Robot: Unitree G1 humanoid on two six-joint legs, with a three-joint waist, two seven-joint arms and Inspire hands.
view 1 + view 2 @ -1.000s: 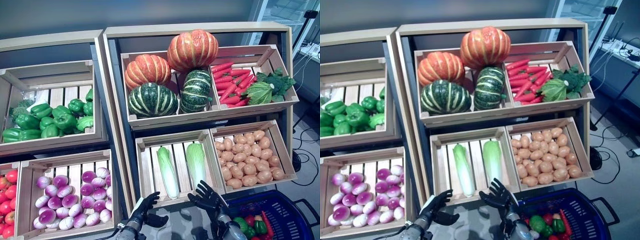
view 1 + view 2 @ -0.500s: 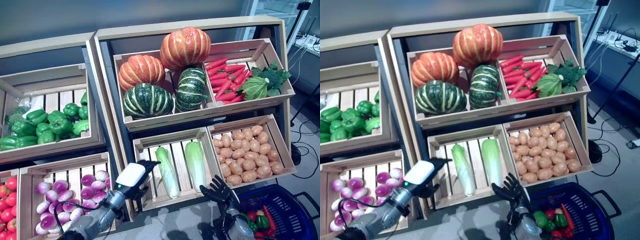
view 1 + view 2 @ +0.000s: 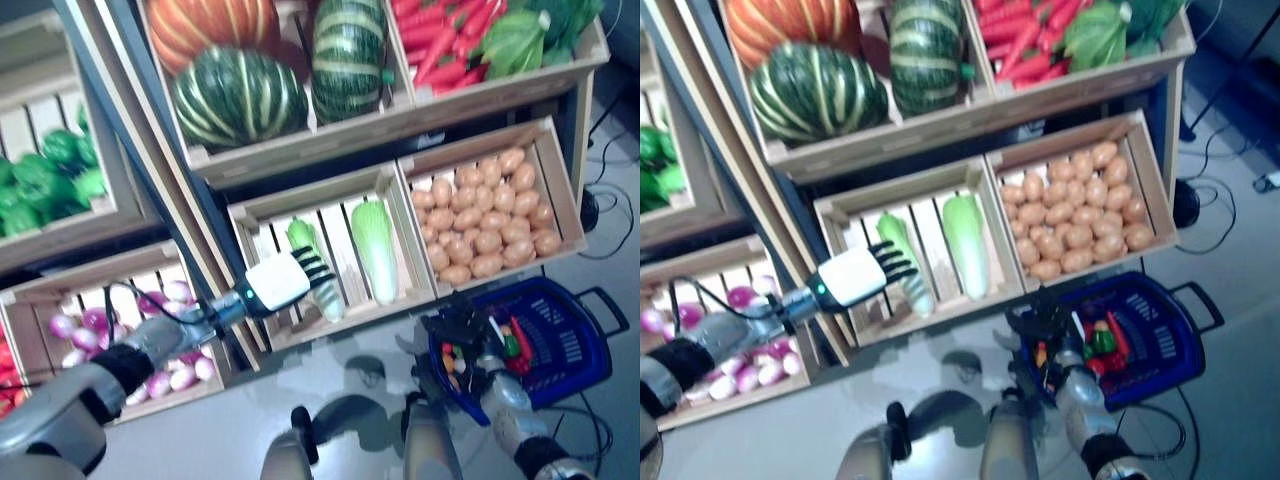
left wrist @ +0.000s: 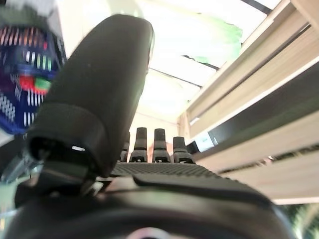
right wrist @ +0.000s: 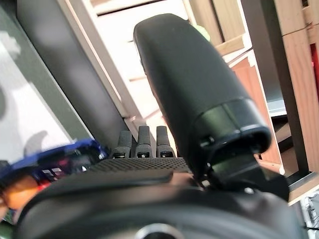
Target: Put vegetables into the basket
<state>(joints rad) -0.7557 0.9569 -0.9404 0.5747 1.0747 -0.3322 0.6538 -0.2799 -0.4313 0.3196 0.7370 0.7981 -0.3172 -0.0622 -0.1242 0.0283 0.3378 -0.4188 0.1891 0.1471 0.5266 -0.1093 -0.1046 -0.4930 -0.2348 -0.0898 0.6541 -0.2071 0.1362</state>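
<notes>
Eye views: left hand [image 3: 300, 277] reaching into slatted wooden crate [image 3: 262, 205], fingers straight, tips above long pale-green cabbage [image 3: 313, 268] lying lengthwise front-to-back | blue mesh plastic basket [image 3: 565, 345] sitting on floor below potato crate; right hand [image 3: 1048, 325] hanging spread over its left rim | wrist views: both hands' fingers showing straight, holding nothing

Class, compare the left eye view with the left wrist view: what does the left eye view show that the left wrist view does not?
Of the two, only the left eye view shows the potatoes, the pumpkins, the purple onions, and the right hand over the blue basket.

Only the left wrist view shows the left hand from close up, with its straight fingers.

Both show the left hand reaching into the cabbage crate, a pale green cabbage, and part of the blue basket.
</notes>
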